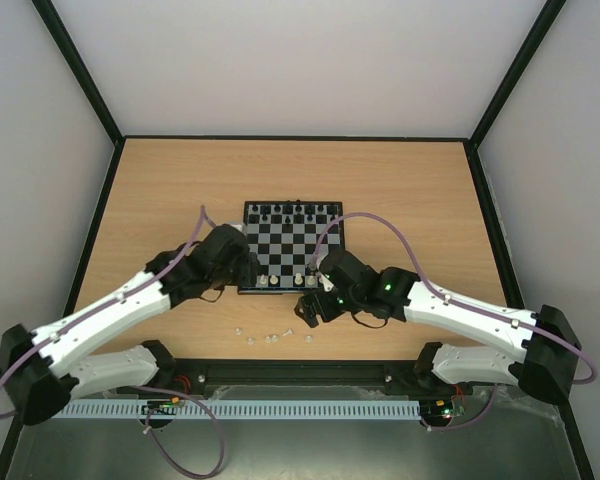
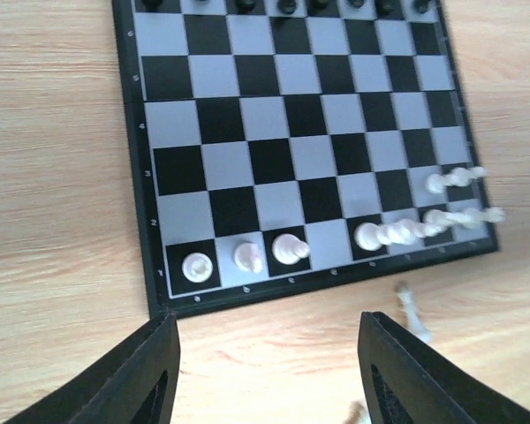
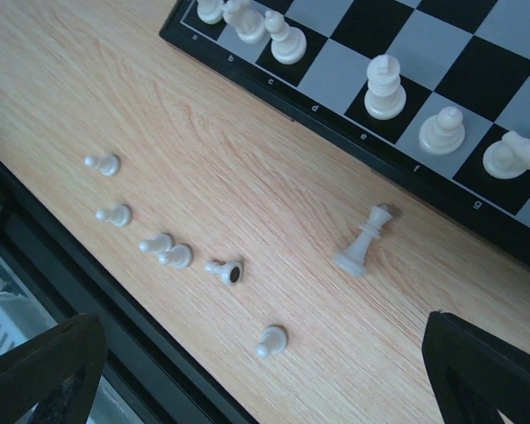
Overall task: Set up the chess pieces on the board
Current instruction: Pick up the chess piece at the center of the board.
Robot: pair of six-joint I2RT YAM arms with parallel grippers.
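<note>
We count six loose white pawns (image 3: 175, 256) and one taller white piece (image 3: 364, 243) on the bench (image 3: 203, 132), all between the right jaws, which are spread wide and empty. Seven white pieces (image 3: 384, 87) stand on the board (image 3: 336, 69) just beyond. Left jaws: parted, empty, board ahead. Black pieces (image 1: 298, 211) on the far side show only in the left wrist and overhead views.

Left pincer (image 2: 267, 331) hangs open above the worktop (image 2: 53, 177), nothing between its fingers. Board (image 2: 300, 150) ahead: white chess pieces (image 2: 290, 249) on near rows, black pieces (image 2: 287, 5) along far row. One toppled white piece (image 2: 411, 309) lies off-board, just beside the near edge.
</note>
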